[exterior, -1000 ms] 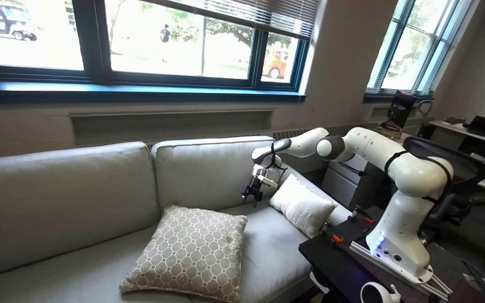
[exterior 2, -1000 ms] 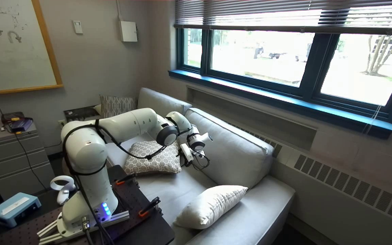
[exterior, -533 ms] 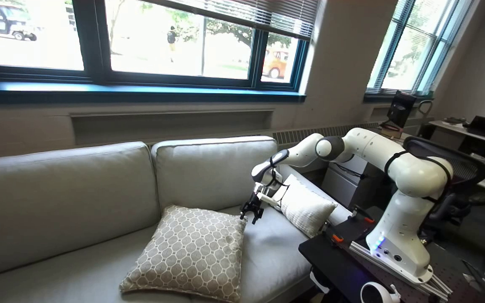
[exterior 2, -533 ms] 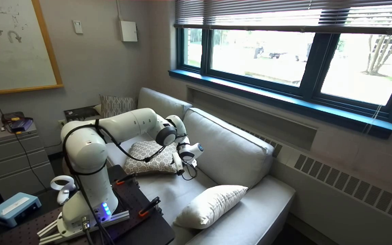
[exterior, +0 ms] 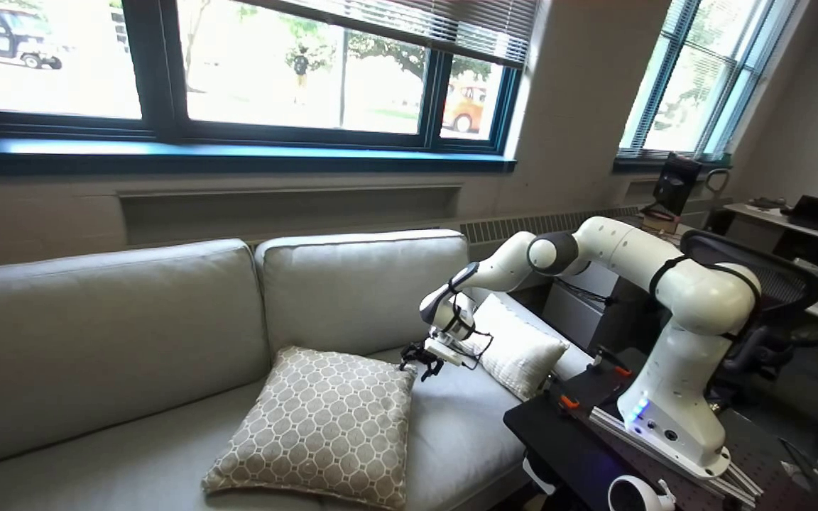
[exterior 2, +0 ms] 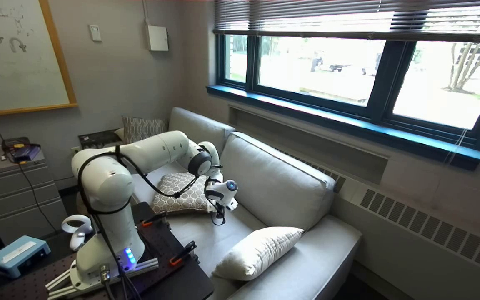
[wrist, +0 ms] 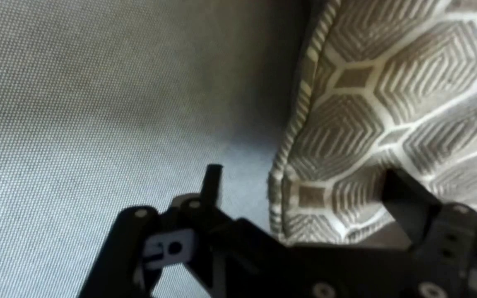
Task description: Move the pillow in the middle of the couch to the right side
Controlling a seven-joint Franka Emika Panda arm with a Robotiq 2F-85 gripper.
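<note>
- We are seeing the lattice-patterned beige throw pillow [exterior: 331, 426]; it is lying on the seat of the light grey couch [exterior: 118, 454], near the place where two back cushions [exterior: 363, 291] are meeting.
- In the wrist view we are finding the gripper [wrist: 303, 173] at the piped corner of this pillow, and its jaws are standing spread wide.
- One fingertip [wrist: 212, 182] is showing against the bare seat fabric beside the pillow; the opposite one is overlapping the corner, and we are not managing to tell whether it is touching.
- In both exterior views, a smaller white pillow [exterior 2: 261, 254] is leaning against the armrest [exterior 2: 319, 254], apart from the patterned one.
- The white Panda arm [exterior 2: 152, 156] is standing on a black table [exterior 2: 186, 275] beside the couch.
- Near its base we are noticing a white VR controller [exterior 2: 77, 231] and a pale blue box [exterior 2: 17, 254].
</note>
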